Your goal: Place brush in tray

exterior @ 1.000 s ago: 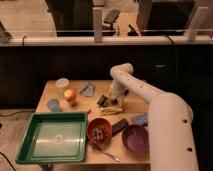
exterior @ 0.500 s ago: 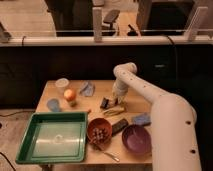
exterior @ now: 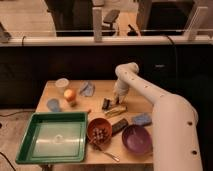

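The brush (exterior: 106, 103) is a small dark object on the wooden table (exterior: 100, 95), near the middle. My gripper (exterior: 119, 99) hangs down from the white arm (exterior: 150, 97) just to the right of the brush, close above the table. I cannot tell whether it touches the brush. The green tray (exterior: 29, 136) sits at the table's front left corner, with a pale bottom and nothing in it. It is well to the left of and nearer than the gripper.
A thin yellow-green piece (exterior: 116, 111) lies below the gripper. A flat black block (exterior: 119, 126), a red bowl (exterior: 99, 130), a purple bowl (exterior: 137, 139) and a blue sponge (exterior: 142, 120) fill the front right. An orange fruit (exterior: 70, 95), a white cup (exterior: 62, 83) and a blue cloth (exterior: 87, 89) stand at the back left.
My gripper has shifted a little but is still beside the brush. The brush stays on the table.
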Motion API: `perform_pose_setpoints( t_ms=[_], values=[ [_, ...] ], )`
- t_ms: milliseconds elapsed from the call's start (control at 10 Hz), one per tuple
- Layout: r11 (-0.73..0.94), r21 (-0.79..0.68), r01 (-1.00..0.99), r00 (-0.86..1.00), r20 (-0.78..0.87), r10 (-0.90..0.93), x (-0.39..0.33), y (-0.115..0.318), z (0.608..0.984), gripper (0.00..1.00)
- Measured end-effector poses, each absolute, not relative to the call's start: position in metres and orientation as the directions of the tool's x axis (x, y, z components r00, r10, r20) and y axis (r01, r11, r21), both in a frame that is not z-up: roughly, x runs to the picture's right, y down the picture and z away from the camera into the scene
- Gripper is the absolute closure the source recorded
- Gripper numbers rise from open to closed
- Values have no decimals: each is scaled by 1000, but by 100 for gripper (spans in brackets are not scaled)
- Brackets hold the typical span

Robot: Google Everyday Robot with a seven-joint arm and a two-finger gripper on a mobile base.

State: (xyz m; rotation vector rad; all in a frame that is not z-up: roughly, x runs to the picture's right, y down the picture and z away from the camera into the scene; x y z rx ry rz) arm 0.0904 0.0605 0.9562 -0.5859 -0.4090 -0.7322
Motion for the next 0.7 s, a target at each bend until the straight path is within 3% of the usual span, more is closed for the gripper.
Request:
perform_pose_setpoints(
  t_ms=[700],
  values=[
    [613, -325, 720, 674, 538, -507, 93, 30, 940, 100]
  ],
)
